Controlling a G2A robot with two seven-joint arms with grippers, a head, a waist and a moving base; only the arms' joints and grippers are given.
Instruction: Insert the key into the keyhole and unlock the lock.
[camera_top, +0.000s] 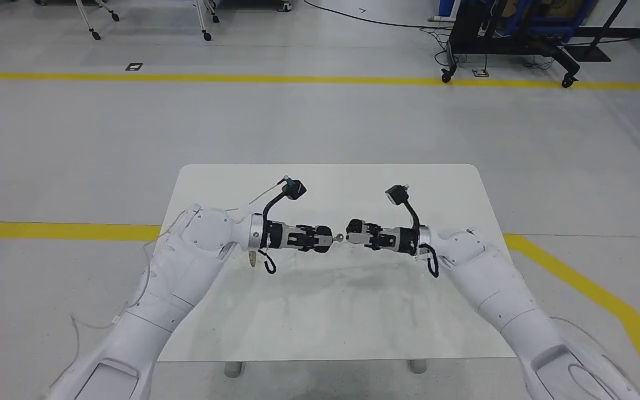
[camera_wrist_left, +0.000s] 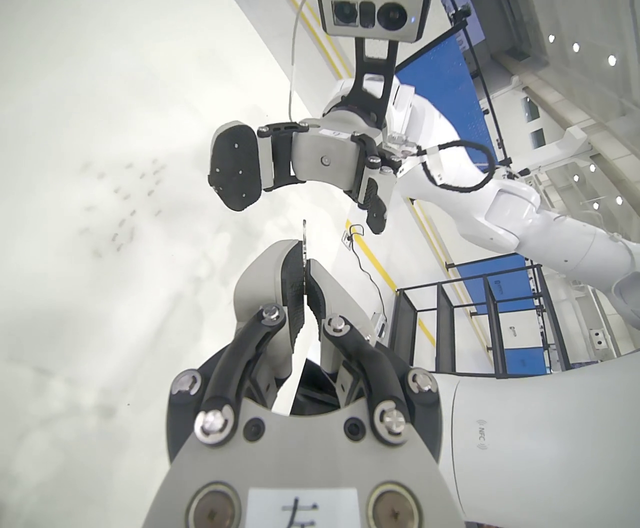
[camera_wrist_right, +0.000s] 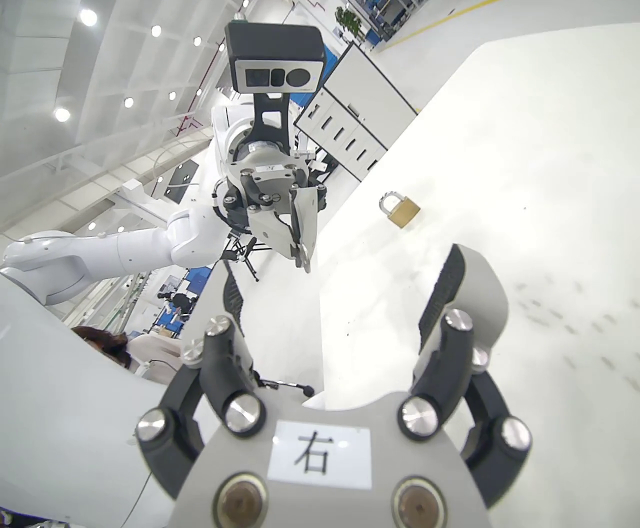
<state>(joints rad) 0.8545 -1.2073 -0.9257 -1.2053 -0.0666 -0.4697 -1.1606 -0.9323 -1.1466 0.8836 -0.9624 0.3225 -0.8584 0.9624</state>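
White worktop (camera_top: 420, 190) from above: left end effector (camera_top: 327, 238) at 9 o'clock of right end effector (camera_top: 352, 234), tip detail too small. Left wrist view: left one clenched on a key (camera_wrist_left: 304, 235). Right wrist view: right one spread, empty; brass padlock (camera_wrist_right: 402, 210) lies on worktop.

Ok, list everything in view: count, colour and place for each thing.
key: one, silver, pinched in the left gripper, above the table
padlock: one, brass body with silver shackle, lying on the table, apart from both grippers
table: one, white, under both arms
floor stripes: two, yellow, one beyond the table, one level with it
drawer cabinet: one, white, past the table's edge
left gripper: one, grey with black pads, shut on the key
right gripper: one, grey with black pads, open, facing the left gripper
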